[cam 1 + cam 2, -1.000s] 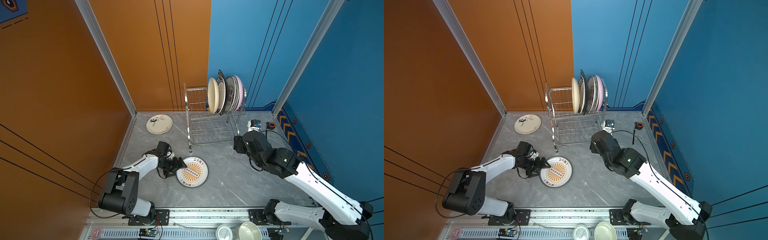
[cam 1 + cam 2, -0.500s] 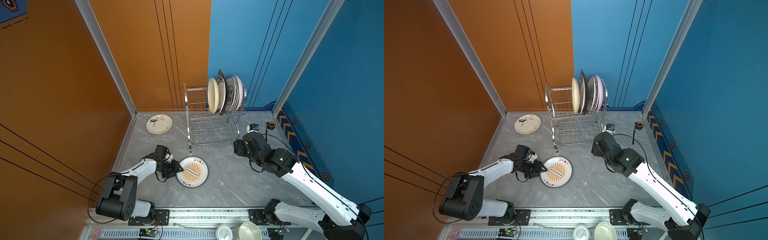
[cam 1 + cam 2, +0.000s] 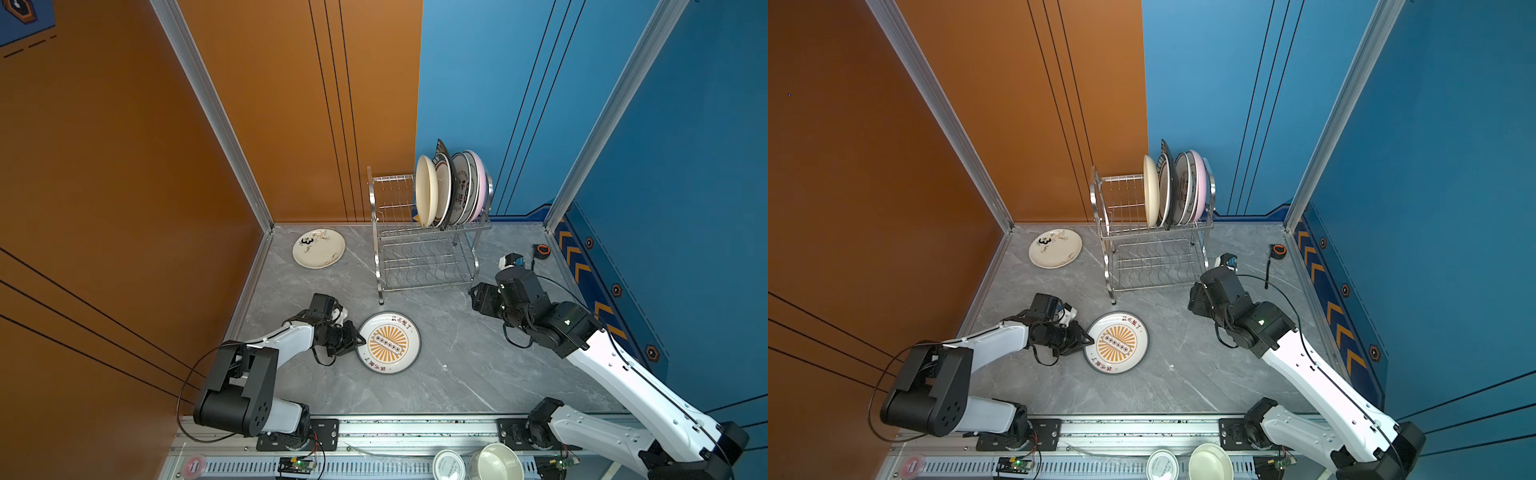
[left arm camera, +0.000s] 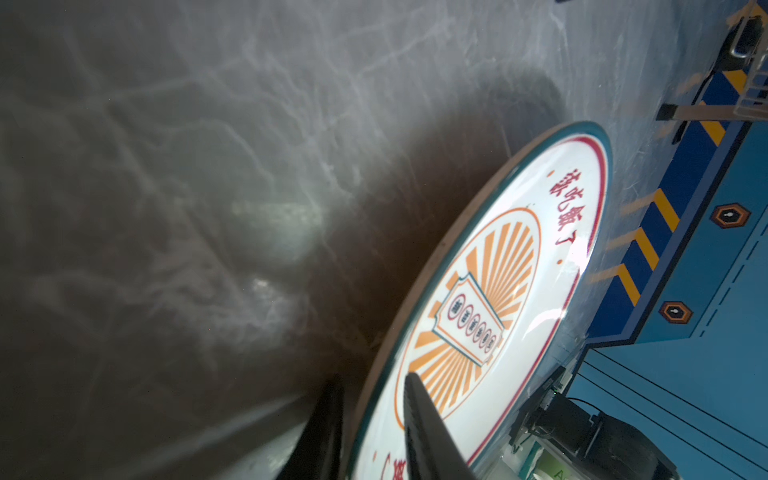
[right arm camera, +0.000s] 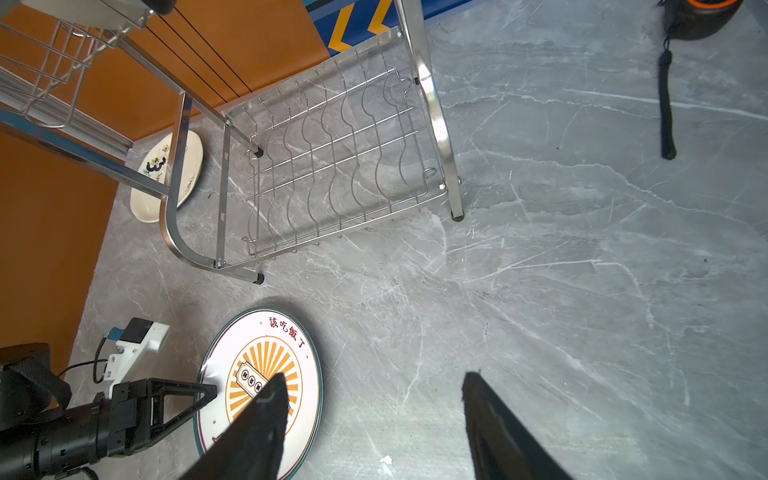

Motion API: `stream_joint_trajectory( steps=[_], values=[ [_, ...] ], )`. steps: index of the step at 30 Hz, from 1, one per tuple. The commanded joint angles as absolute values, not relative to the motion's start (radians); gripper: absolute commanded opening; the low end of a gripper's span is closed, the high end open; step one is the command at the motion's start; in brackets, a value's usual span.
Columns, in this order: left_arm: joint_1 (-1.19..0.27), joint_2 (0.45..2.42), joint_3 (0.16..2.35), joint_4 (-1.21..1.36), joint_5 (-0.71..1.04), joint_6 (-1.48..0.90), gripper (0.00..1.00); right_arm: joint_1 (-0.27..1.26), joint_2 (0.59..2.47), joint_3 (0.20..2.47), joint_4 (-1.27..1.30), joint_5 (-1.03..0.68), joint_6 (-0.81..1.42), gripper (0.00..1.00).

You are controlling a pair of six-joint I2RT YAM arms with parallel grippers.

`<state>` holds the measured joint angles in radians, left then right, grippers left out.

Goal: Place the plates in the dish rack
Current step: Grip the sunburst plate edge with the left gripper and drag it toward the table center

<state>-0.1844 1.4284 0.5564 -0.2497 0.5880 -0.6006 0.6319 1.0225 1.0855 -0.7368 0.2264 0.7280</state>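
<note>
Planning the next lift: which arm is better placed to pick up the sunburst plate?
Left. The left arm's fingers straddle the rim of the sunburst plate; the right arm's fingers hang open, apart from it, nearer the dish rack.

White forearm shell on left arm (image 3: 291, 334), black joint housings, big black shoulder drum with ring of small holes. Thin black cable (image 3: 178, 405) looped beside it. Same white shells on right arm (image 3: 615, 365), dotted with dark screws; black elbow block bears small white mark. Black triangular open-frame fingers on left gripper (image 3: 360, 341); black tapered fingers on right gripper (image 5: 374, 384). White camera mount (image 5: 139, 338) with blue plug at each wrist.
</note>
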Motion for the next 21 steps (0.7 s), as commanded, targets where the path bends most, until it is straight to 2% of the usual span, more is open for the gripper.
stream_joint_trajectory(
  steps=[1, 10, 21],
  values=[
    [-0.188, 1.46, 0.535, -0.262, 0.58, -0.596, 0.2, 0.625, 1.006, 1.065, -0.717, 0.203, 0.743, 0.67],
    [-0.202, 1.447, 0.54, -0.255, 0.612, -0.592, 0.01, 0.621, 1.0, 1.049, -0.705, 0.192, 0.748, 0.67],
    [-0.232, 1.386, 0.573, -0.215, 0.736, -0.594, 0.0, 0.611, 1.022, 1.019, -0.686, 0.108, 0.756, 0.69]
  ],
)
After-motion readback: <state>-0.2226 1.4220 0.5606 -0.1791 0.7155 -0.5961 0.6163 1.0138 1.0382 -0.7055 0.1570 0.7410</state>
